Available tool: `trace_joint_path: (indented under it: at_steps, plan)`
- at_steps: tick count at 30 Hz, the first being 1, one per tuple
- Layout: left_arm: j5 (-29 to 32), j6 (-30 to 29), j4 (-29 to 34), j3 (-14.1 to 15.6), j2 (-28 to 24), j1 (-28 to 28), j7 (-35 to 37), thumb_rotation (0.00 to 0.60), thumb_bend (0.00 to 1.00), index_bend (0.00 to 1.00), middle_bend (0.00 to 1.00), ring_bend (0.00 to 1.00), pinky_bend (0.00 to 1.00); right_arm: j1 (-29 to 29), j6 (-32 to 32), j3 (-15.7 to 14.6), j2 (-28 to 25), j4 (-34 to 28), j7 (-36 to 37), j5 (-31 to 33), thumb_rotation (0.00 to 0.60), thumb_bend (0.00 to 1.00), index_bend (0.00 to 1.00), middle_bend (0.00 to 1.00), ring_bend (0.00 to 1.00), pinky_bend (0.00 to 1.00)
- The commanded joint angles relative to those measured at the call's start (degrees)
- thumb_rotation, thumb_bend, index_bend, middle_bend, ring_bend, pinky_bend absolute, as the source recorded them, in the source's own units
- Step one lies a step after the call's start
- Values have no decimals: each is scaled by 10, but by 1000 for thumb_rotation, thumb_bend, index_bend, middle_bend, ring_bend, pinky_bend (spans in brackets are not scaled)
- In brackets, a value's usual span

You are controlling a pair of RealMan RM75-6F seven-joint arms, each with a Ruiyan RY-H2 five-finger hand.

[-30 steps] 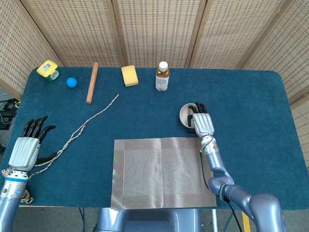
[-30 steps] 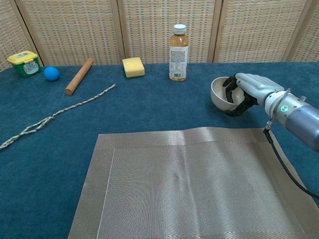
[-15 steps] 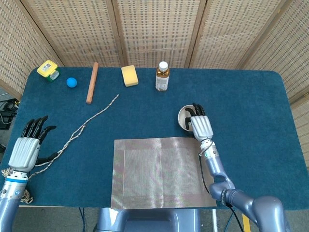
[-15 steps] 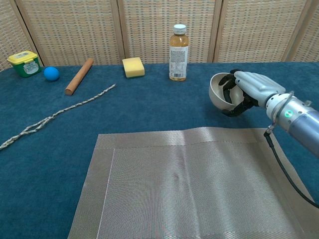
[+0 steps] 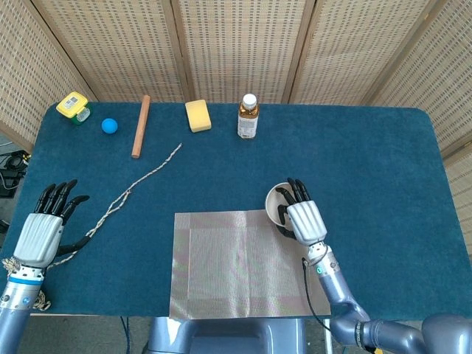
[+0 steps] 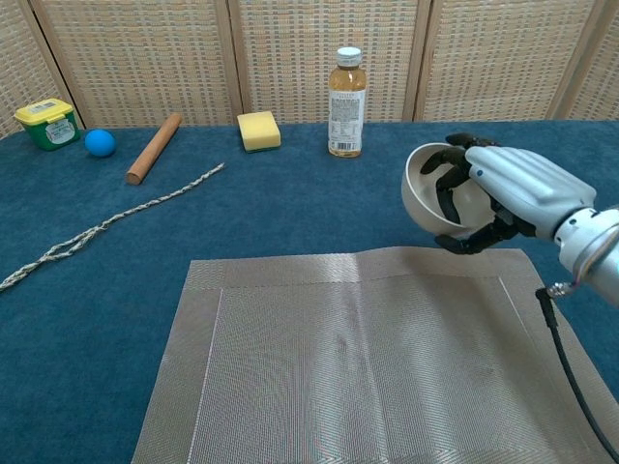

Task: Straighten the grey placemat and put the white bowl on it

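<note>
The grey placemat (image 5: 243,262) (image 6: 368,353) lies flat and square at the table's front middle. My right hand (image 5: 303,220) (image 6: 513,193) grips the white bowl (image 5: 276,200) (image 6: 430,188), fingers hooked inside it. The bowl is lifted and tilted, opening facing up and toward the hand, over the mat's back right corner. My left hand (image 5: 46,227) hangs open at the front left edge, fingers spread, near the rope's end; the chest view does not show it.
A twisted rope (image 5: 125,195) (image 6: 106,224) runs diagonally across the left side. Along the back stand a drink bottle (image 5: 248,116) (image 6: 347,101), yellow sponge (image 5: 198,115), wooden stick (image 5: 140,125), blue ball (image 5: 109,125) and a green-yellow tub (image 5: 74,105).
My right hand has carried the bowl up off the table and toward me, to the mat's back right corner. The left hand barely shifted.
</note>
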State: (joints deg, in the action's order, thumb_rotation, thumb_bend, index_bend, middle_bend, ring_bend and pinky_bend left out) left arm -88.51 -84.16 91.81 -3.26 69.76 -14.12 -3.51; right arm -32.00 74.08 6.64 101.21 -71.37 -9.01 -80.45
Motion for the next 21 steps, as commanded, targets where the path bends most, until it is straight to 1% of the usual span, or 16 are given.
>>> trace_joint_path:
  at_steps: [1, 5, 9, 13, 18, 21]
  plan:
    - [-6, -6, 6, 1, -7, 3, 8, 600, 144, 207, 0, 0, 0, 29, 32, -38, -17, -58, -46, -35, 600, 442, 754, 266, 0, 11]
    - [-6, -3, 10, 2, -13, 5, 12, 600, 144, 204, 0, 0, 0, 40, 36, -60, -14, -91, -70, -56, 600, 441, 755, 266, 0, 11]
    - [-6, 0, 15, 4, -20, 7, 12, 600, 143, 199, 0, 0, 0, 50, 40, -79, -8, -110, -91, -76, 600, 442, 754, 266, 0, 11]
    - [-5, -2, 20, 3, -27, 9, 14, 600, 144, 195, 0, 0, 0, 61, 36, -92, -6, -111, -103, -81, 600, 441, 752, 261, 0, 11]
    - [4, 4, 25, 1, -32, 10, 11, 600, 144, 190, 0, 0, 0, 73, 30, -100, -1, -106, -96, -84, 600, 441, 747, 255, 0, 11]
    - [6, 8, 30, 2, -34, 10, 5, 600, 143, 185, 0, 0, 0, 77, 29, -105, 3, -103, -92, -91, 600, 438, 715, 229, 0, 10]
